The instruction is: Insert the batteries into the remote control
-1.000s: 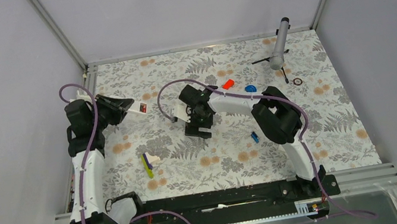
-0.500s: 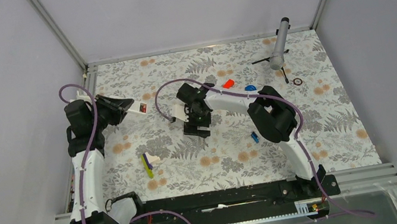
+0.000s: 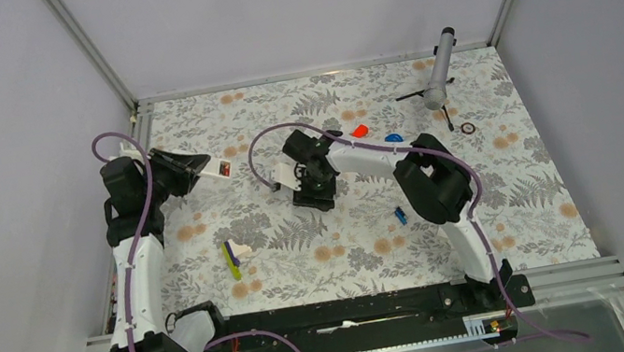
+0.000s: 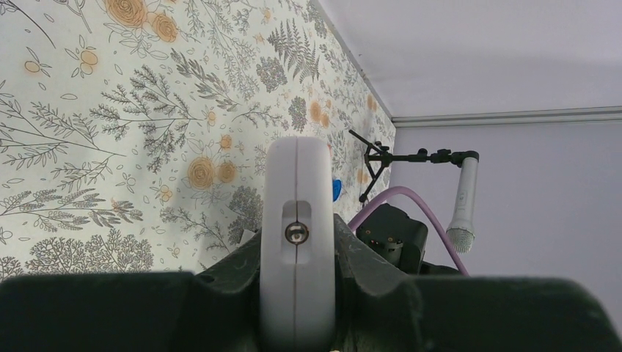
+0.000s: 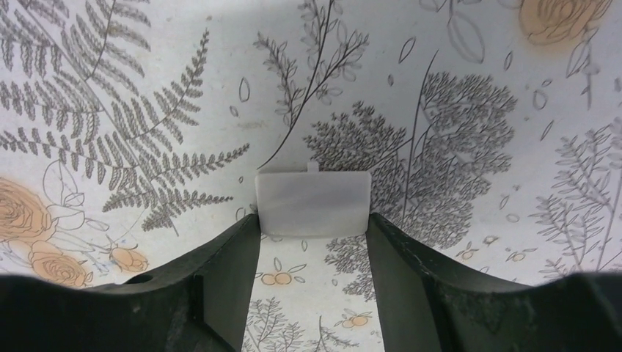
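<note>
My left gripper (image 3: 194, 168) is shut on the light-grey remote control (image 3: 217, 169) and holds it above the mat at the left. In the left wrist view the remote (image 4: 297, 220) shows end-on between the fingers. My right gripper (image 3: 310, 197) is low over the mat's middle. Its fingertips close on the two sides of a small flat white cover (image 5: 312, 202). The blue battery (image 3: 400, 215) lies on the mat, right of the right gripper. I cannot pick out the red-and-black battery.
An orange-red cylinder (image 3: 358, 132) and a round blue cap (image 3: 393, 138) lie behind the right arm. A microphone on a tripod (image 3: 437, 80) and a small ring (image 3: 468, 128) stand at the back right. A purple-and-yellow item (image 3: 230, 259) lies front left.
My right gripper shifted slightly left, then back and a little farther from the arm bases. The left arm and the remote have not moved.
</note>
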Robot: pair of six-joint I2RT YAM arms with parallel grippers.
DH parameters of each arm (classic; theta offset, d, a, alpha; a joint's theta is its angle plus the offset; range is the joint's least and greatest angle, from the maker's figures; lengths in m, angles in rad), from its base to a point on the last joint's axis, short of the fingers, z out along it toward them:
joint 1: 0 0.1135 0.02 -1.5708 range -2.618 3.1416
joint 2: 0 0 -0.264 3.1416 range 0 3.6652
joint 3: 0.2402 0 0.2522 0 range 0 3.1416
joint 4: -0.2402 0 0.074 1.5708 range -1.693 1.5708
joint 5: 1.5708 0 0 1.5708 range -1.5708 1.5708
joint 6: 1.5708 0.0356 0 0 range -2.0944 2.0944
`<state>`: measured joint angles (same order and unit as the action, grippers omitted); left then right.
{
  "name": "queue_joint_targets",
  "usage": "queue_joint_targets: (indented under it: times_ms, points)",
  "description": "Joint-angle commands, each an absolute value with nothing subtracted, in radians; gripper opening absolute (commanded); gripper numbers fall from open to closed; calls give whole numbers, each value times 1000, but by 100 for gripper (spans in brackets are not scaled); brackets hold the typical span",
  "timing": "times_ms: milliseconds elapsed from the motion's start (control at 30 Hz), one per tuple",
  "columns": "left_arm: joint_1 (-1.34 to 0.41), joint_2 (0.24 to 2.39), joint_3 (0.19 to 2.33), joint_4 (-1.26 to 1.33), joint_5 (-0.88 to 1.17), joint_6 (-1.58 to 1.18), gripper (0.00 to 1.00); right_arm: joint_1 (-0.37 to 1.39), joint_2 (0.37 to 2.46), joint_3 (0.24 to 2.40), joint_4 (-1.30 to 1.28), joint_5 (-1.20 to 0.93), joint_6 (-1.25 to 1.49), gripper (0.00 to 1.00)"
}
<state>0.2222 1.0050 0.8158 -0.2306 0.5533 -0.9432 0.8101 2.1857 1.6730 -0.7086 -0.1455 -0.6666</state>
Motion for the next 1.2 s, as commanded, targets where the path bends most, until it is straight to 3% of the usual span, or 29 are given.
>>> queue_joint_targets:
  times_ms: [0,233,367,533,767,1033,1167]
  points:
    - [229,992,831,-155,580,-951,0,805,2135,1574,-709,-140,-607,61]
    - [229,986,800,-145,589,-936,0,805,2050,1496,-618,-143,-550,61]
    - [229,974,771,-142,594,-933,0,805,2055,1491,-573,-100,-524,73]
    - [228,960,771,-156,594,-917,0,805,2121,1550,-593,-74,-518,78]
    - [228,960,778,-161,592,-909,0,806,2130,1552,-624,-77,-534,64]
    - [229,965,778,-153,595,-913,0,807,2125,1531,-640,-73,-535,73]
    - [229,965,776,-153,596,-914,0,807,2137,1537,-644,-79,-534,62]
